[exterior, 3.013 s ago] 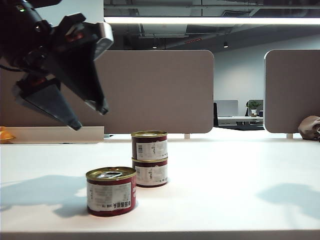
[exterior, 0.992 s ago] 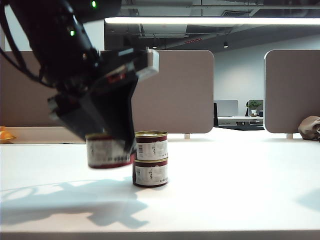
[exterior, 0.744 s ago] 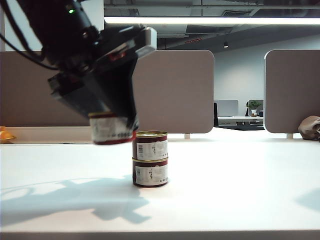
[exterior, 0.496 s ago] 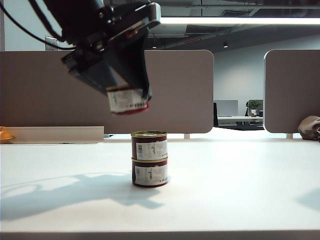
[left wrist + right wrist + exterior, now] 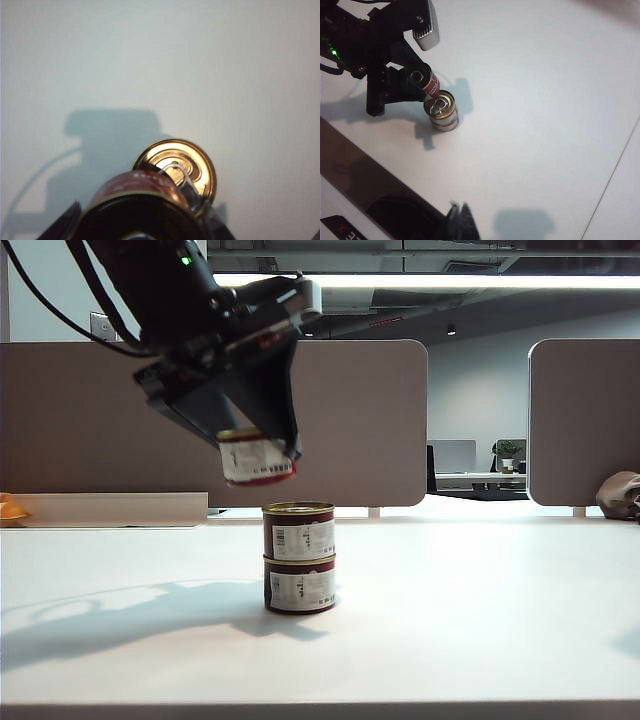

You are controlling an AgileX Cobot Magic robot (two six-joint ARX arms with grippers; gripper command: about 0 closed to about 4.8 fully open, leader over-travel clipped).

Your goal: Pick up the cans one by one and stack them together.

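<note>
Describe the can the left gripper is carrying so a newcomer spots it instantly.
Start at the white table: near its middle stands a stack of two dark red cans with gold lids. Just above it and slightly to the left in the exterior view, the left gripper holds the third can. It is the only can off the table, hanging tilted in the black jaws.

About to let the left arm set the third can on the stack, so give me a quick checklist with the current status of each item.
1. Left gripper shut on the held can: ok.
2. Two-can stack upright and aligned: ok.
3. Held can centred over the stack's top can: not ok, it hangs off toward the left of the exterior view.
4. Held can level: not ok, slightly tilted.
5. Gap above the top lid: ok.
6. Right gripper shut, away from the stack: ok.
</note>
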